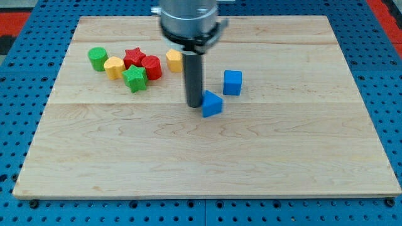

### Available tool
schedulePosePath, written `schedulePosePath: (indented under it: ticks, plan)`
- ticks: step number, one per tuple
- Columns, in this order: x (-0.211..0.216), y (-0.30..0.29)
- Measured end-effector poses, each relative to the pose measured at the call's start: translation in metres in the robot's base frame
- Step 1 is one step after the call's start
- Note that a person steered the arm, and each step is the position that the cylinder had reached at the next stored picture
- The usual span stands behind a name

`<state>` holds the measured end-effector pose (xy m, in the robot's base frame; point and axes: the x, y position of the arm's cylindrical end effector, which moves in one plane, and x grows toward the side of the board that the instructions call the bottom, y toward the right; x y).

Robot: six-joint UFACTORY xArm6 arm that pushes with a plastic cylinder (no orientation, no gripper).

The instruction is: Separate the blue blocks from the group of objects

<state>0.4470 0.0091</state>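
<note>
My tip point(194, 105) rests on the board just left of a blue wedge-shaped block point(212, 104), touching or nearly touching it. A blue cube point(232, 82) sits a little to the upper right of that block. Both blue blocks lie apart from the group at the view's upper left: a green cylinder point(97, 58), a yellow block point(114, 66), a red star point(133, 57), a red block point(151, 67), a green star point(135, 78). A yellow block point(174, 60) sits just left of the rod, partly hidden by it.
The wooden board point(207, 157) lies on a blue pegboard table point(19, 75). The arm's grey body point(188, 22) hangs over the board's top middle.
</note>
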Motion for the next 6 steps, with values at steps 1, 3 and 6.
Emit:
schedulePosePath:
  ticks: [1, 3, 6]
  plan:
    - [0.0, 0.041]
    - [-0.048, 0.026]
    - [-0.074, -0.022]
